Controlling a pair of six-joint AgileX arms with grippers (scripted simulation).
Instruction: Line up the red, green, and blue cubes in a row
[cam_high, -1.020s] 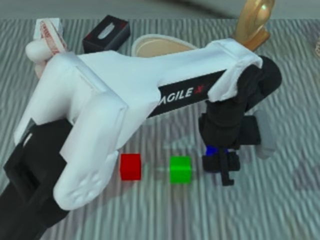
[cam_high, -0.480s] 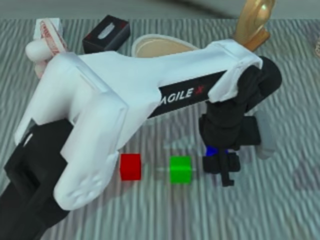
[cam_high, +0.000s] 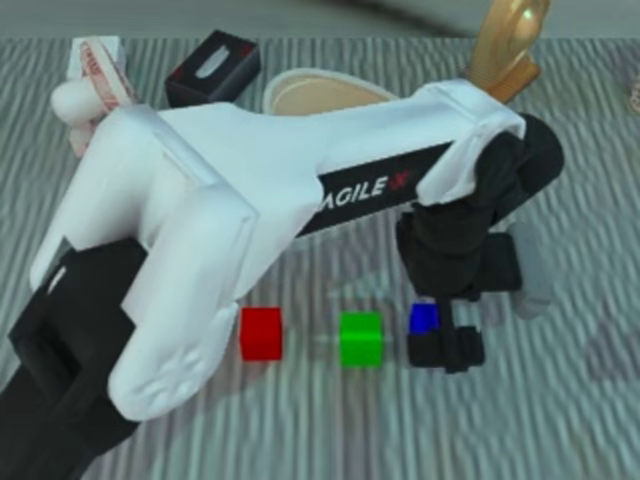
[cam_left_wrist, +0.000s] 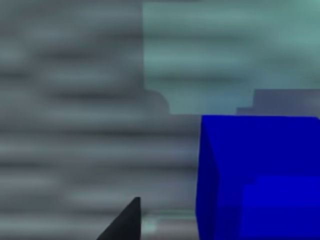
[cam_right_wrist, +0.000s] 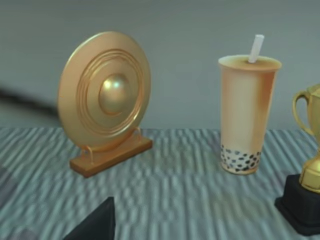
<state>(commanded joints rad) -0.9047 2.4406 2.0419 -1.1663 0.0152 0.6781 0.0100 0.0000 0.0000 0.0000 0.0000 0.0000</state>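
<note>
On the table the red cube (cam_high: 261, 333), green cube (cam_high: 361, 338) and blue cube (cam_high: 424, 318) stand in a row from left to right. My left arm reaches across the table and its gripper (cam_high: 447, 348) hangs open just over the blue cube's right front. In the left wrist view the blue cube (cam_left_wrist: 257, 175) fills one side, and a gap of table separates it from the one dark fingertip (cam_left_wrist: 127, 222) that shows. My right gripper is outside the top view. Its wrist view shows one dark fingertip (cam_right_wrist: 97, 222) over bare table.
At the back of the table stand a black box (cam_high: 212, 65), a white and red carton (cam_high: 95, 62), a tan oval plate (cam_high: 320, 88) and a golden disc ornament (cam_high: 510, 40). The right wrist view faces that golden disc (cam_right_wrist: 105, 100), a bubble tea cup (cam_right_wrist: 247, 115) and a trophy (cam_right_wrist: 307, 190).
The left gripper has opened and let go of the blue cube. The cube now shows in part on the table beside the green one.
</note>
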